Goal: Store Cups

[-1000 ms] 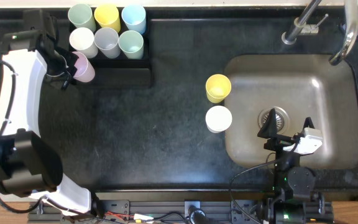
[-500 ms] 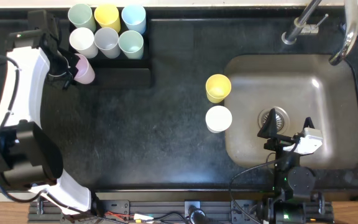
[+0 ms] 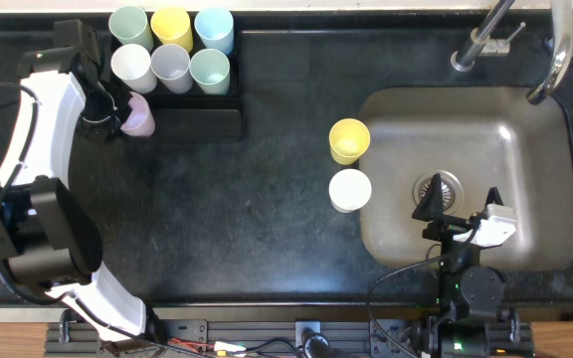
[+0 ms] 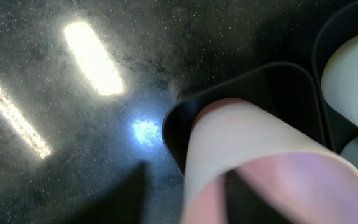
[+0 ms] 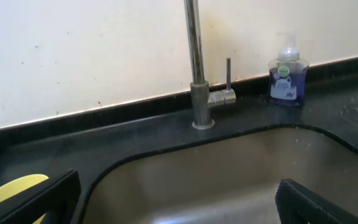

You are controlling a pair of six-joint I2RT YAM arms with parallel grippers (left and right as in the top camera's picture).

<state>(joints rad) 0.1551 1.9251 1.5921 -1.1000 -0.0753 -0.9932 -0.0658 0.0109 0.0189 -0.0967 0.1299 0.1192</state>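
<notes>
My left gripper (image 3: 117, 111) is letting go of a pink cup (image 3: 137, 115) at the front left corner of the black rack (image 3: 217, 121). In the left wrist view the pink cup (image 4: 253, 149) is tilted over an empty rack slot (image 4: 278, 81), mouth toward the camera. The rack's two back rows hold several cups, among them a white one (image 3: 132, 64) and a grey one (image 3: 171, 64). A yellow cup (image 3: 349, 139) and a white cup (image 3: 350, 189) stand on the counter left of the sink. My right gripper (image 3: 436, 204) sits open over the sink, nothing between its fingers.
The steel sink (image 3: 525, 119) takes up the right side, with a faucet (image 3: 480, 40) behind it and a soap bottle (image 5: 288, 78) by the wall. Dark counter (image 3: 247, 219) lies open between the rack and the sink.
My left gripper has lowered the pink cup a little into the front left slot. The right arm has not moved.
</notes>
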